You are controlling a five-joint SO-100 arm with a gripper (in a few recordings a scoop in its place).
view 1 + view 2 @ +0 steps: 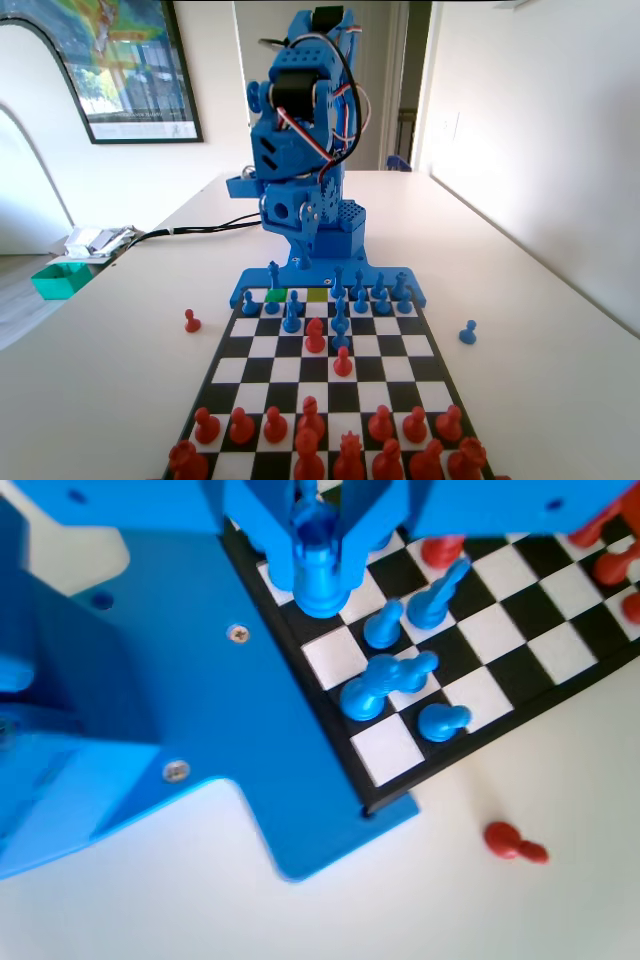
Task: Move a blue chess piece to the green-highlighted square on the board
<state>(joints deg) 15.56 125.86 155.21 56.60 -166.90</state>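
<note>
While the jaws are clamped on a blue chess piece (pixel 320 565), we note it hanging above the board (pixel 560 650) beside the base-side edge.

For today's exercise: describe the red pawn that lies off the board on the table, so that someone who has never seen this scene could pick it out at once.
In the fixed view, find the chessboard in front of the blue arm, then look just past its left edge, level with the blue pieces' rows. There stands a lone red pawn on the bare white table. Every other red piece stands on the board's squares.

No text or label can be read.
</note>
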